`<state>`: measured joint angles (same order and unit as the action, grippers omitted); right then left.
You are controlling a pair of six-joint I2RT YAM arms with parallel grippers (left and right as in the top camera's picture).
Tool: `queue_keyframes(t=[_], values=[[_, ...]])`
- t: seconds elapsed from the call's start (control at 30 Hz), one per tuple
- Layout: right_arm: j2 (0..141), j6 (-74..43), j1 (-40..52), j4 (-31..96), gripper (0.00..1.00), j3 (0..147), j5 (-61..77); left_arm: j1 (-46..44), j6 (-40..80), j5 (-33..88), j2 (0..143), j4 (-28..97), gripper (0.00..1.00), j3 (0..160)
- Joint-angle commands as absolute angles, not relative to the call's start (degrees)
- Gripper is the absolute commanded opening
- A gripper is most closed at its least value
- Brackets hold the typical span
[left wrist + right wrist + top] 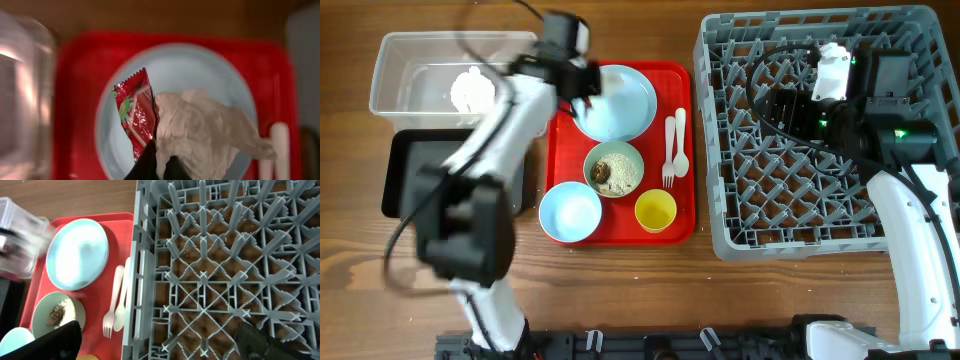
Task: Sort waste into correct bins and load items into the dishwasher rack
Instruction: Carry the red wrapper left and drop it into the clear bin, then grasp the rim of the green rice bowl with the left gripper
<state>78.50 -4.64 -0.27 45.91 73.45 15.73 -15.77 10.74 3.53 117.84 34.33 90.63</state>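
The left hand pinches crumpled white paper, with a red crinkled wrapper touching it, above the pale blue round plate. The right hand, fingers spread and empty, hovers over the large grey plastic rack.

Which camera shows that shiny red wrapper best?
The left wrist view: the red wrapper sits sharp mid-frame, beside crumpled white paper, over the pale blue plate. Overhead, the left arm hides it. The right wrist view shows the plate, but no wrapper that I can make out.
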Motion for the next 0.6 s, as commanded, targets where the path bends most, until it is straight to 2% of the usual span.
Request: queue_keyframes(t=[0.0, 0.2, 0.43, 0.47, 0.5, 0.53, 0.57], values=[[78.6, -4.5, -0.4, 45.9, 1.0, 74.6, 14.8, -7.3, 15.9, 3.5, 101.8, 36.6, 0.04, 93.6], [78.6, -4.5, -0.4, 45.9, 1.0, 74.6, 14.8, 1.8, 15.9, -2.7, 100.5, 43.2, 0.04, 93.3], [78.6, -4.5, -0.4, 46.0, 1.0, 74.6, 14.8, 7.9, 15.2, -2.7, 109.6, 38.1, 0.05, 92.5], [78.6, -4.5, -0.4, 46.0, 1.0, 74.6, 14.8, 8.2, 15.2, -2.7, 111.5, 36.4, 0.15, 92.5], [78.6, -4.5, -0.4, 46.0, 1.0, 74.6, 14.8, 8.3, 15.2, -2.7, 112.8, 35.0, 0.3, 92.5], [78.6, -4.5, -0.4, 46.0, 1.0, 74.6, 14.8, 8.3, 15.2, -2.7, 113.7, 33.9, 0.53, 92.5], [78.6, -4.5, -0.4, 46.0, 1.0, 74.6, 14.8, 8.3, 15.3, -2.7, 114.5, 32.8, 0.7, 92.5]])
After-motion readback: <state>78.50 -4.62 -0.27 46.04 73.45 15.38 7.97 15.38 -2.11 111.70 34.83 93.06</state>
